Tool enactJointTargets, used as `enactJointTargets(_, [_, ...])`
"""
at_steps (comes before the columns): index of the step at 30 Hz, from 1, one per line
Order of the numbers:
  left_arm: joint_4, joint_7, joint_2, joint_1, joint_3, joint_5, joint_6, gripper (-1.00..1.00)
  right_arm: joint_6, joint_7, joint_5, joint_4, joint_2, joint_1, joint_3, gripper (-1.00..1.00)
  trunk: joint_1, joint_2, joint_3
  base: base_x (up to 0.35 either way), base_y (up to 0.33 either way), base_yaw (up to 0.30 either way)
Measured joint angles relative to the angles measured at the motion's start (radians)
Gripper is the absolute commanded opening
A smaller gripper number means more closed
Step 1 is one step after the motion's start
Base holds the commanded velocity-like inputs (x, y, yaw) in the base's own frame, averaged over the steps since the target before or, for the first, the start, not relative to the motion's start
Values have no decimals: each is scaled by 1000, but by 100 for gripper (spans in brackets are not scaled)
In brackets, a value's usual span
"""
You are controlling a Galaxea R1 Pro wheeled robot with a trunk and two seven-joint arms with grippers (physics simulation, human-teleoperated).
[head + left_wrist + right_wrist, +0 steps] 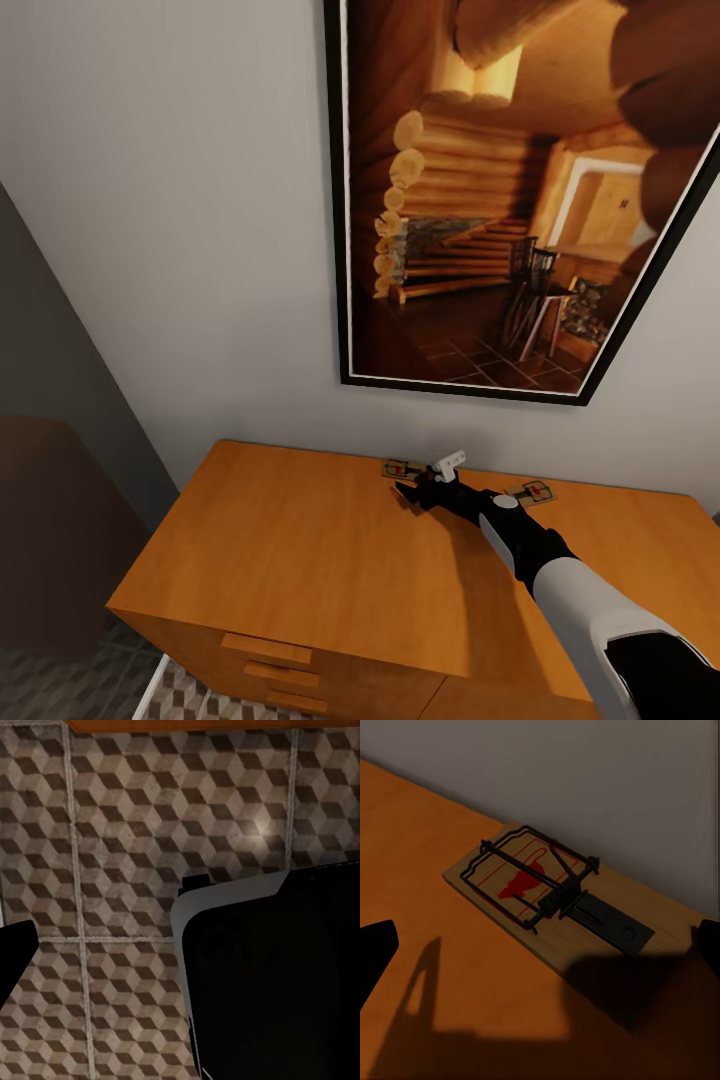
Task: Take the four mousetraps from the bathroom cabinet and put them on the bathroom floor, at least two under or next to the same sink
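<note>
Head view high, facing cabinet (300, 560) top, wall; right wrist close over same top; left wrist faces floor (127, 832).

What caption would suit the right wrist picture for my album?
A mousetrap lies flat on the orange cabinet top by the wall, between the open right hand's dark fingertips.

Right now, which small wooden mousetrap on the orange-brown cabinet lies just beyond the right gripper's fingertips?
The mousetrap farther left; the other mousetrap lies beside the forearm.

A black-framed picture (500, 200) of a log-cabin room hangs tilted on the pale wall (180, 250), with a dark brown rounded shape (50, 530) at the far left.
</note>
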Motion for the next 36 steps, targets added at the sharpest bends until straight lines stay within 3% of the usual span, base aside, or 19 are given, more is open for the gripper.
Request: enactJointTargets(36, [0,0,0,0,0,0,0,100,1,-3,-11,12,13,-1,-6,100,0,-1,0,0,0,0])
